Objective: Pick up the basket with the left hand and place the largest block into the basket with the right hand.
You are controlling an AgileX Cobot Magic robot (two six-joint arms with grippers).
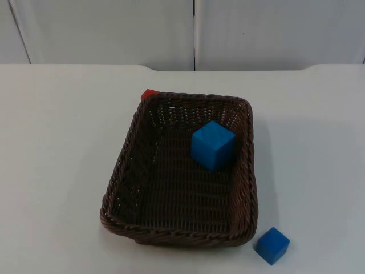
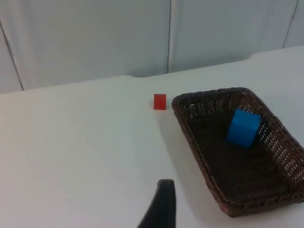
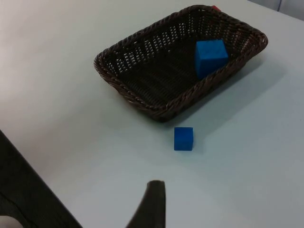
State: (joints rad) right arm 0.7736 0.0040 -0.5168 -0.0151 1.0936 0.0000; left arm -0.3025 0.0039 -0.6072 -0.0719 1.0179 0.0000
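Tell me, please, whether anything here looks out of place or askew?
Nothing looks damaged or spilled. The large blue block already sits in the basket, which rests on the table, slightly skewed. A small blue block and a red block lie outside.

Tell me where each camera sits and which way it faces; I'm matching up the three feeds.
Top view: fixed above, looking down and forward at the table, basket and wall.
Left wrist view: on the left arm, looking along its claw at the red block and basket; one black fingertip shows.
Right wrist view: on the right arm, facing the small blue block and basket; one fingertip shows.
All three share the big blue block in the basket.
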